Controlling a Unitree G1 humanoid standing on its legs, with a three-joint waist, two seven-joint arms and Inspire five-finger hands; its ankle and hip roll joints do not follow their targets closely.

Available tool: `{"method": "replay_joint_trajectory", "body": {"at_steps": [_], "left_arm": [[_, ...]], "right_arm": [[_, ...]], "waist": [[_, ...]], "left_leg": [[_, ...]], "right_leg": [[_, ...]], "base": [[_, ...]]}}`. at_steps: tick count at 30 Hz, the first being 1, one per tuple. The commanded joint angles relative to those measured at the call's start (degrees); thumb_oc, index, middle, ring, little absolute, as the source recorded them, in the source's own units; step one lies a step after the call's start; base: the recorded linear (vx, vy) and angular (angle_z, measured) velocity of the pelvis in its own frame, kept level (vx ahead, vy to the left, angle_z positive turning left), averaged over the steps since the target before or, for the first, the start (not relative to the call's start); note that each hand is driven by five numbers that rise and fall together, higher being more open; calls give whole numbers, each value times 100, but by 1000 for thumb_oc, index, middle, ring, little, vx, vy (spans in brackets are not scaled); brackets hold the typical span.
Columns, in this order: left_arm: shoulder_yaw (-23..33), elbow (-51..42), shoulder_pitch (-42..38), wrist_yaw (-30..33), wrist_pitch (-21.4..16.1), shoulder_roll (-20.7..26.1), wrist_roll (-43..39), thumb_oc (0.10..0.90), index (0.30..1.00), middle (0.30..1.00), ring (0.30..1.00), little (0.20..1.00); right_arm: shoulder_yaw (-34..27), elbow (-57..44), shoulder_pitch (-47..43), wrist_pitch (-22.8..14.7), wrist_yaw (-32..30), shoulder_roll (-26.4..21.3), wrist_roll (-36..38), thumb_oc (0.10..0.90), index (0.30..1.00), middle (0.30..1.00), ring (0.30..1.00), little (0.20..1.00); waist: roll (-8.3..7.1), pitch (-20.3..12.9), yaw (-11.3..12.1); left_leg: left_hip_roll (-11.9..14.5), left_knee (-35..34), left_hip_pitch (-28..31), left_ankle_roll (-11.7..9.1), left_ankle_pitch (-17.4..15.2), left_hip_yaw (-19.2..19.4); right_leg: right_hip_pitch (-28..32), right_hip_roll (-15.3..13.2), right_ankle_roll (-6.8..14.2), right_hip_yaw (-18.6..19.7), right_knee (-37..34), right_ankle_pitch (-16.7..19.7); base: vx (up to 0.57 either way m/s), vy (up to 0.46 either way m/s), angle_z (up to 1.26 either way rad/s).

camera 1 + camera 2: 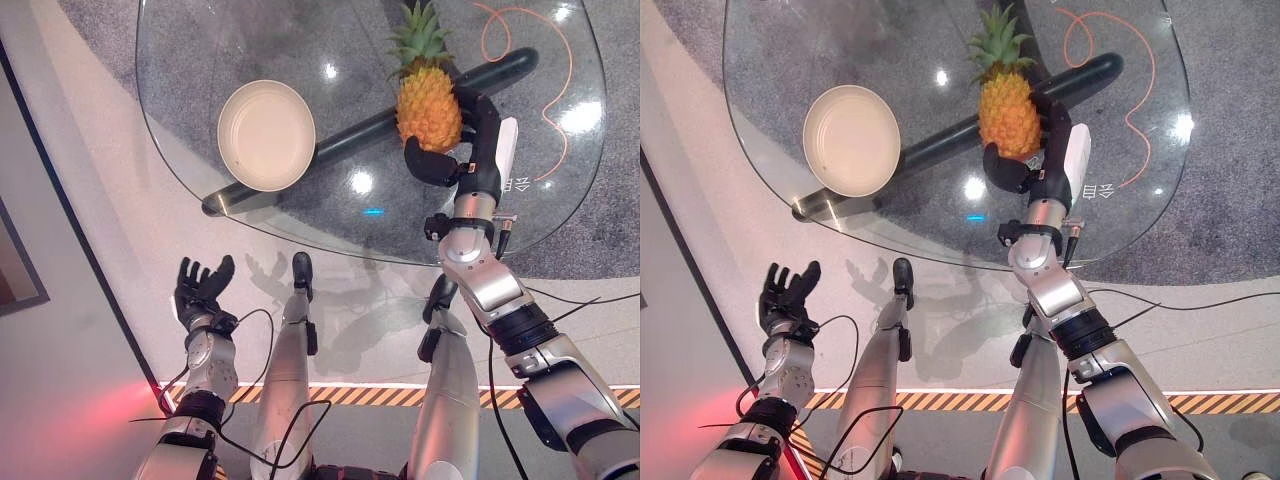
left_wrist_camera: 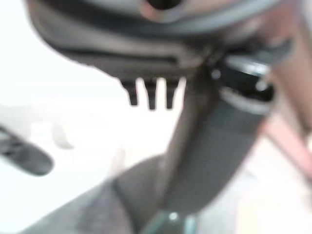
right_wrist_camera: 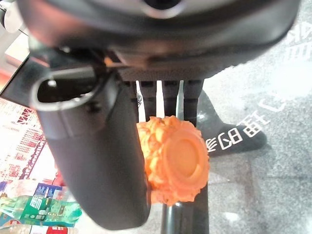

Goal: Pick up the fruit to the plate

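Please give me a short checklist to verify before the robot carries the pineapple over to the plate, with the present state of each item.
1. Right hand closed round the pineapple: ok, thumb and fingers wrap its body, as the right wrist view also shows.
2. Pineapple lifted clear of the glass table: cannot tell, its base is visible in the right wrist view but the height over the glass is unclear.
3. Plate free to receive fruit: ok, nothing lies in it.
4. Path from pineapple to plate: ok, only bare glass lies between them.
5. Left hand out of the way: ok, it is open, below the table's near edge.
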Motion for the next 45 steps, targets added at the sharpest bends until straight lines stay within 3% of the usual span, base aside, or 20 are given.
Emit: {"method": "replay_joint_trajectory", "body": {"at_steps": [1,12,25,34,45], "left_arm": [[273,-138,-291,581,-663,551,50,800,900,900,900,900],[566,-570,-717,1413,-1332,835,360,800,900,900,900,900],[652,-1784,-1064,1306,-1704,974,980,800,900,900,900,900],[474,-2811,-1242,856,-1324,944,1169,800,900,900,900,900],[216,-3664,-1327,-40,-707,890,796,800,900,900,900,900]], "right_arm": [[-199,-1091,-394,-878,20,-66,-629,100,300,300,300,200],[-124,-1298,-362,-1077,208,-71,-809,100,300,300,300,200],[-196,-1554,-214,-1292,606,-123,-1080,100,300,300,300,200],[-284,-1693,-211,-1426,849,-114,-1197,100,300,300,300,200],[-392,-2050,-79,-1607,1267,-223,-1268,100,300,300,300,200]], "waist": [[-104,-86,-1],[-183,-86,-49],[-222,-86,-51],[-204,-86,-60],[-182,-86,-124]], "left_leg": [[-74,540,-109,196,-368,-120],[-29,521,-111,157,-359,-98],[-7,568,-150,148,-403,-107],[-36,535,-146,157,-403,-109],[-93,514,-112,175,-413,-102]], "right_leg": [[14,54,-167,-382,-321,288],[46,130,-180,-352,-342,260],[59,122,-157,-366,-341,260],[73,99,-125,-388,-373,284],[90,64,-70,-370,-442,347]], "base": [[0,0,0],[0,0,0],[0,0,0],[0,0,0],[0,0,0]]}}
